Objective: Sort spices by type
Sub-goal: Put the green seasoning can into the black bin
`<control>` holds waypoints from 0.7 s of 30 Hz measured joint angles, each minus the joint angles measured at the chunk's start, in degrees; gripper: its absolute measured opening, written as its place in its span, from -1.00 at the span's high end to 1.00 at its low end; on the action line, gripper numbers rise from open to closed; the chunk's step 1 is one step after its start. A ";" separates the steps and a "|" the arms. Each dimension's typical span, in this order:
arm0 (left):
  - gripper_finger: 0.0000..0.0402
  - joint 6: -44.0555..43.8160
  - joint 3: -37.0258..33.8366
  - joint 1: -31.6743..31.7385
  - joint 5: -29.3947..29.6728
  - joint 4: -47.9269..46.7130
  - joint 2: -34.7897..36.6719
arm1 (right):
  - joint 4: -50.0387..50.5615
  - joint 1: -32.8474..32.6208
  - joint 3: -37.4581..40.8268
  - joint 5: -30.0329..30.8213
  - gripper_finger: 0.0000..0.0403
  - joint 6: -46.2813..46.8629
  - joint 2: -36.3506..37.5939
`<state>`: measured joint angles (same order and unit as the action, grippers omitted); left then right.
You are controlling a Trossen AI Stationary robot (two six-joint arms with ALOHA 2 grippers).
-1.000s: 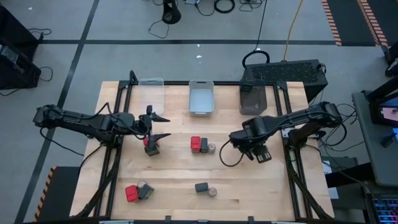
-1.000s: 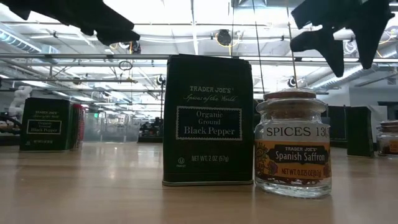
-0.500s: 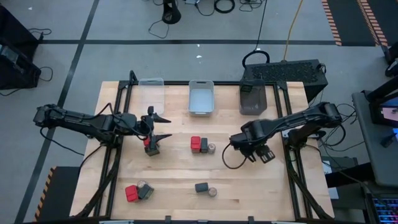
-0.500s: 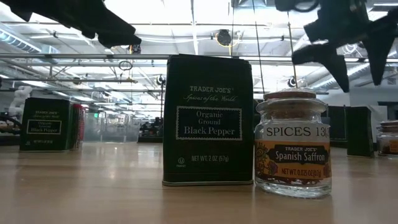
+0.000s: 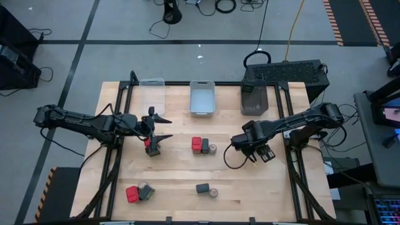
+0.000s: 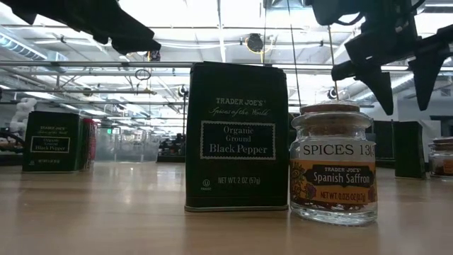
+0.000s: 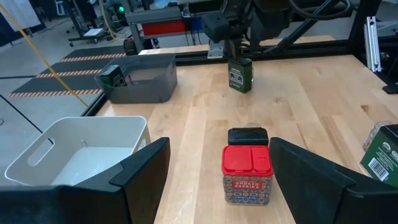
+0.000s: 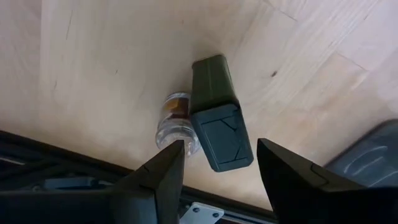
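**Dark tin lined up, grip not yet made**

The left gripper (image 5: 164,127) hung over the table's left-middle with its fingers spread wide and empty. In its wrist view the red-lidded jar (image 7: 247,174) stood on the wood, framed between those fingers and touched by neither. A dark tin (image 7: 247,135) stood just behind the jar, apparently against it.

The step in hand looked like the right gripper coming down to the dark tin beneath it. To pick up the red jar well, the left fingers would need to come down on either side of the jar's body, below the lid. They would have to stop short of the tin behind it, so that closing neither caught nor tipped it. A straight lift before any sideways travel would leave the tin standing. The dark bin (image 5: 254,100) already held a tin (image 5: 247,89), so the jar probably belonged in the white bin (image 5: 202,98) or the clear bin (image 5: 152,90).

The right gripper (image 5: 265,154) was coming down right of centre, its fingers apart with nothing between them.

The count ran from the front of the table to the back:
- **Front row:** a red block (image 5: 132,194) sat beside a dark one (image 5: 145,190) and a round one. Further along, a dark tin (image 5: 202,187) sat beside a round jar (image 5: 214,193).
- **Middle row:** the pair under the left gripper came first. Then a red (image 5: 196,144), a dark (image 5: 205,146) and a round one (image 5: 212,149) stood in a touching line.
- **Back:** the tin in the dark bin.

The left wrist view showed what seemed a further tin (image 7: 239,76) beneath the right arm, and the right wrist view a round jar beside it. That made three red, six dark and four round, with more possibly hidden
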<state>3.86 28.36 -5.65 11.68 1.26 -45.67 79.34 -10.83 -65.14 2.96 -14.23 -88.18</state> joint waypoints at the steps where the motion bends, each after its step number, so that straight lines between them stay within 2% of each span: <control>1: -0.40 0.00 0.00 0.00 0.00 0.00 0.00 | 0.11 0.00 0.00 0.01 0.06 -0.01 0.00; 12: -0.40 0.00 0.00 0.00 0.02 0.01 0.00 | -0.91 0.00 3.87 0.88 -0.17 -1.02 0.00; 15: -0.40 0.02 0.00 0.00 0.02 0.00 0.00 | -2.08 0.00 3.93 3.27 -0.19 -1.53 0.00; 21: -0.40 -0.02 0.00 0.00 0.02 0.02 0.00 | -3.41 0.83 3.96 3.22 -0.19 -4.23 0.00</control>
<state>3.84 28.36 -5.65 11.70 1.28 -45.67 75.93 -10.00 -61.19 6.17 -18.46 -88.18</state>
